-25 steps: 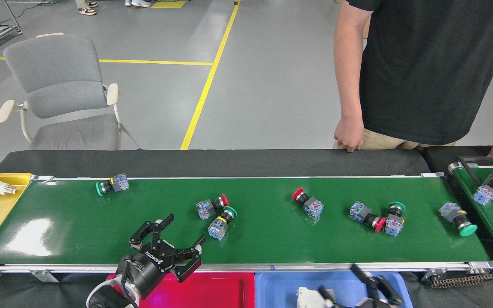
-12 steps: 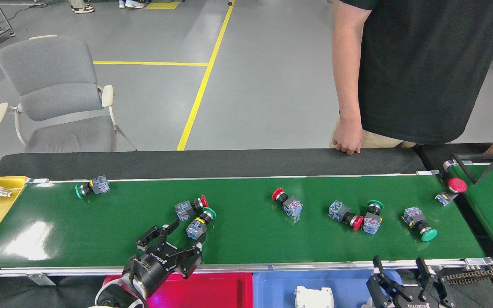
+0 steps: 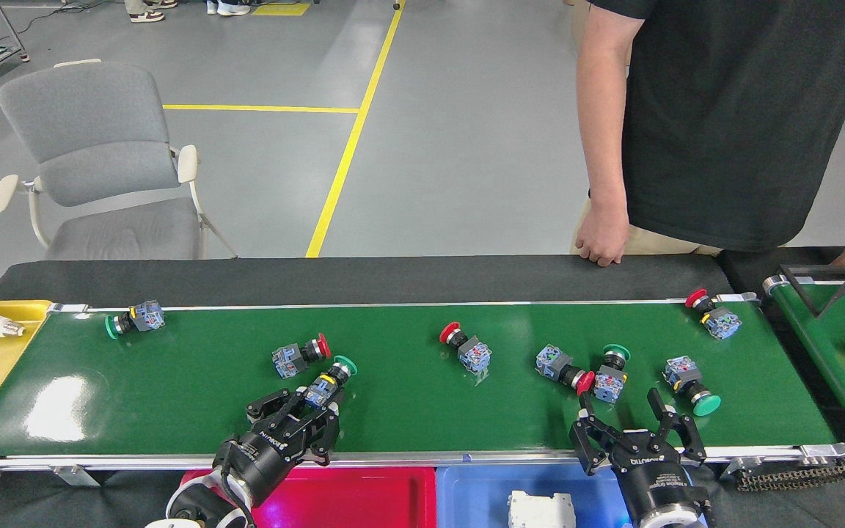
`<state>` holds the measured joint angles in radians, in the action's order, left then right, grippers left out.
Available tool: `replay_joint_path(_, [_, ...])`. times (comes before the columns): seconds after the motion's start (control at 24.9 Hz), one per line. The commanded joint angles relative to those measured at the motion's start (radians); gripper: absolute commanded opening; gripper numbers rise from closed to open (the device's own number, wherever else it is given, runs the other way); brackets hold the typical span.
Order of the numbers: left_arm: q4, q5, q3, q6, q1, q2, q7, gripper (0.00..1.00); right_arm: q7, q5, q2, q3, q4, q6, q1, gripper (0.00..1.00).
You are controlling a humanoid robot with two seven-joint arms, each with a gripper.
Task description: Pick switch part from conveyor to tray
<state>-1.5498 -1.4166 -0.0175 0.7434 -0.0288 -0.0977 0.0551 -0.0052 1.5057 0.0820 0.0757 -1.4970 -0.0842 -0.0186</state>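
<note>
A green-capped switch part (image 3: 134, 320) lies near the conveyor's (image 3: 408, 411) far left corner. Further right, a red-capped one (image 3: 301, 355) rests beside another green-capped part (image 3: 326, 383), which the left pincer (image 3: 304, 411) has its fingers closed around at the grey body (cap poking out beyond). Past the middle lie a red switch (image 3: 465, 347) and a cluster of three (image 3: 598, 374). The right pincer (image 3: 639, 429) hangs over the near rail, spread open and empty. Below the near edge sit a red tray (image 3: 364, 499) and blue tray (image 3: 481, 495).
</note>
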Motion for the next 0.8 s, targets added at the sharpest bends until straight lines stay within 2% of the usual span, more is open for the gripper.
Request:
replay_joint_path(0.0, [-0.089,0.016,0.013,0.042,0.047,-0.034,0.000,0.59,-0.001,0.001,-0.005,-0.002,0.000,0.009,0.015,1.00])
replay_joint_path(0.04, [-0.119,0.016,0.027,0.042,0.082,-0.033,0.000,0.97,-0.001,0.001,-0.004,-0.001,0.014,0.015,0.017,1.00])
replay_joint_path(0.08, [-0.135,0.016,0.042,0.042,0.115,-0.031,0.000,1.00,-0.001,0.001,-0.004,-0.002,0.024,0.029,0.025,1.00])
replay_joint_path(0.2, [-0.136,0.018,0.051,0.042,0.176,-0.036,0.000,1.00,-0.007,0.001,-0.002,-0.047,0.084,0.066,0.068,0.96])
replay_joint_path(0.28, [-0.133,0.018,0.065,0.042,0.193,-0.034,-0.004,1.00,-0.010,0.001,-0.005,-0.089,0.126,0.101,0.104,0.84])
replay_joint_path(0.4, [-0.138,0.015,0.191,0.042,0.211,-0.024,-0.006,1.00,-0.012,-0.001,-0.015,-0.129,0.144,0.124,0.127,0.46])
replay_joint_path(0.48, [-0.136,0.010,0.292,0.042,0.208,0.001,-0.006,1.00,-0.013,-0.008,-0.038,-0.151,0.144,0.120,0.129,0.31])
replay_joint_path(0.56, [-0.121,0.005,0.367,0.014,0.194,0.003,-0.006,1.00,-0.015,-0.010,-0.051,-0.169,0.144,0.109,0.131,0.25])
replay_joint_path(0.6, [-0.109,-0.001,0.389,-0.070,0.188,-0.008,-0.009,1.00,-0.015,-0.012,-0.053,-0.175,0.143,0.087,0.135,0.23])
replay_joint_path(0.76, [-0.036,-0.025,0.410,-0.217,0.188,-0.068,-0.011,1.00,-0.015,-0.022,-0.054,-0.178,0.112,0.008,0.127,0.22])
